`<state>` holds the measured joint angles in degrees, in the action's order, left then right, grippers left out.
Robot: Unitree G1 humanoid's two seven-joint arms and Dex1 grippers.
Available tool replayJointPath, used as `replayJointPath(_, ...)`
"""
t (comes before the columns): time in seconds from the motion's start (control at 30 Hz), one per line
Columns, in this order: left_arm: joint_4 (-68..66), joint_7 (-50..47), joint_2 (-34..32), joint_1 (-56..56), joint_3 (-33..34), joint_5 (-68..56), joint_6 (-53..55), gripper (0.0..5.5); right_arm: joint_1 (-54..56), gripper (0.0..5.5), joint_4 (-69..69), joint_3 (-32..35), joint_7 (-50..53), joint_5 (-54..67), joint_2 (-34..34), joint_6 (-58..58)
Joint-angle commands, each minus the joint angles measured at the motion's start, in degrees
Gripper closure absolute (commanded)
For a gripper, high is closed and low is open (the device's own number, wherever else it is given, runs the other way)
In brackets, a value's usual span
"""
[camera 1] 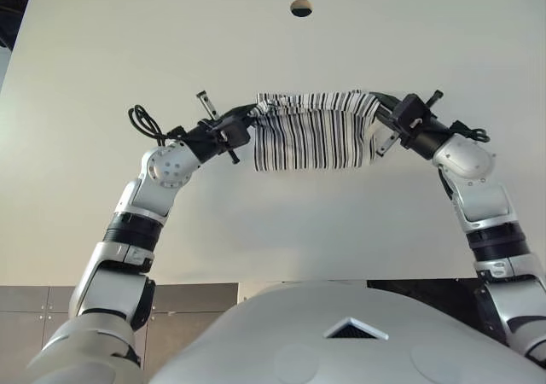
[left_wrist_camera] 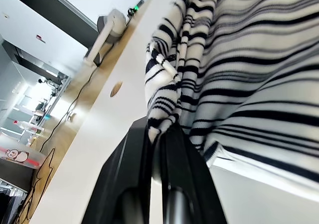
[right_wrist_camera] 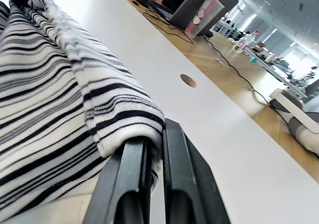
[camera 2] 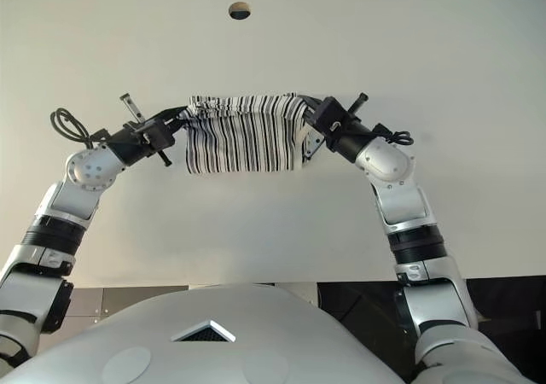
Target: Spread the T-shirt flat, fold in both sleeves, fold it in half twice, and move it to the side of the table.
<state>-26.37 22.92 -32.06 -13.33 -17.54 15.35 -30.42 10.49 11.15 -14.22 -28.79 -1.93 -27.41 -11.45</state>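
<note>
T-shirt (camera 1: pixel 314 132) looks folded small already, with the left gripper (camera 1: pixel 247 117) clamped at its 9 o'clock and the right gripper (camera 1: pixel 380 104) at 3. Guessing only the move to the table (camera 1: pixel 111 51) side remains.

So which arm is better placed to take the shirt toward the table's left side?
Left, probably: the left gripper is shut on the T-shirt at its left end; the right gripper holds the other.

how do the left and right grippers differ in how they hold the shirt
The left gripper pinches the left top corner of the shirt, the right gripper its right one. The left gripper clamps a small bunched tip of cloth; the right gripper has a thicker folded edge draped over it. Both are shut on the shirt, stretching it between them.
</note>
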Motion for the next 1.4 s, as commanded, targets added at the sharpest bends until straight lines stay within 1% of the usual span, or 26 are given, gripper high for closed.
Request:
replayJointPath(0.03,-7.21,-2.65,1.63,-3.63,-1.2,4.16,-2.0,5.4,5.45,5.37,8.53,0.61,2.8,-3.27,2.21,-1.69)
replayJointPath(0.1,-10.09,-4.19,2.9,-5.88,-1.92,6.0,-3.64,5.4,8.2,5.37,13.18,0.83,4.7,-4.81,3.84,-3.15)
replayJointPath(0.13,-11.37,-4.44,3.48,-6.87,-2.14,6.36,-4.28,5.07,9.63,5.01,15.28,0.79,6.0,-5.9,4.5,-3.92)
replayJointPath(0.27,-16.05,-7.28,5.55,-9.49,-2.36,7.84,-6.12,4.36,13.5,4.21,21.87,-0.16,8.63,-8.76,6.71,-7.09)
replayJointPath(0.3,-16.62,-8.23,5.92,-9.9,-2.01,7.78,-6.26,4.26,14.03,4.08,22.98,-0.22,8.96,-9.05,7.04,-7.73)
replayJointPath(0.4,-16.96,-10.99,6.66,-10.76,0.38,6.2,-5.84,3.74,15.5,3.51,25.18,0.47,10.39,-9.96,7.22,-9.19)
replayJointPath(0.43,-16.91,-12.06,7.0,-10.99,1.54,5.46,-5.42,3.65,16.07,3.38,25.86,0.76,11.13,-10.39,7.07,-9.69)
replayJointPath(0.53,-19.42,-17.06,8.36,-13.23,3.88,5.59,-3.07,3.16,17.43,2.84,26.78,1.26,13.57,-11.61,6.84,-11.25)
replayJointPath(0.6,-23.31,-22.13,8.64,-15.59,3.48,8.35,-0.74,2.79,17.0,2.75,23.06,0.83,13.59,-12.24,6.8,-13.44)
replayJointPath(0.67,-28.59,-29.15,7.92,-18.13,1.31,13.38,3.13,2.54,16.1,2.75,18.33,-0.63,12.0,-12.55,7.5,-14.66)
replayJointPath(0.77,-34.17,-35.35,7.99,-20.25,-1.13,17.71,6.7,2.01,15.25,2.75,16.46,-4.63,8.18,-13.6,9.13,-15.07)
replayJointPath(0.83,-36.54,-38.42,8.66,-21.04,-0.98,17.87,7.67,1.73,16.78,2.75,21.1,-7.11,5.18,-14.06,11.37,-13.82)
replayJointPath(0.87,-36.81,-40.26,9.46,-21.33,0.35,16.56,7.39,1.55,19.08,2.75,27.65,-7.35,4.43,-14.04,13.43,-12.07)
replayJointPath(0.93,-36.14,-43.53,11.58,-21.55,4.0,12.39,4.68,1.55,23.43,2.75,41.15,-7.14,4.45,-14.42,16.42,-8.36)
replayJointPath(1.03,-33.72,-44.81,15.1,-20.53,9.27,4.92,-2.33,1.55,26.5,2.75,55.22,-3.69,5.19,-12.1,18.21,-2.99)
replayJointPath(1.1,-34.37,-45.32,17.49,-20.22,12.19,0.97,-5.39,1.55,27.05,2.75,59.6,1.24,7.08,-8.16,17.83,-0.64)
replayJointPath(1.17,-34.67,-45.93,18.94,-19.28,14.13,-1.3,-8.06,1.55,27.78,2.75,62.11,7.37,11.71,-3.56,16.15,0.88)
replayJointPath(1.2,-34.59,-45.64,19.54,-18.61,14.99,-2.45,-9.3,1.55,27.89,2.75,62.88,10.27,14.55,-1.55,14.74,1.27)
replayJointPath(1.27,-33.99,-45.82,20.05,-17.14,15.63,-2.94,-11.62,1.55,26.99,2.75,63.57,16.41,22.72,1.9,9.45,0.2)
replayJointPath(1.33,-30.42,-50.01,19.13,-14.39,15.54,0.09,-13.62,1.55,23.88,2.75,62.88,20.37,31.9,2.59,3.22,-4.2)
replayJointPath(1.4,-24.67,-52.36,19.02,-10.82,16.42,1.12,-15.4,1.55,19.93,2.75,61.81,24.79,38.3,4.6,-0.57,-7.98)
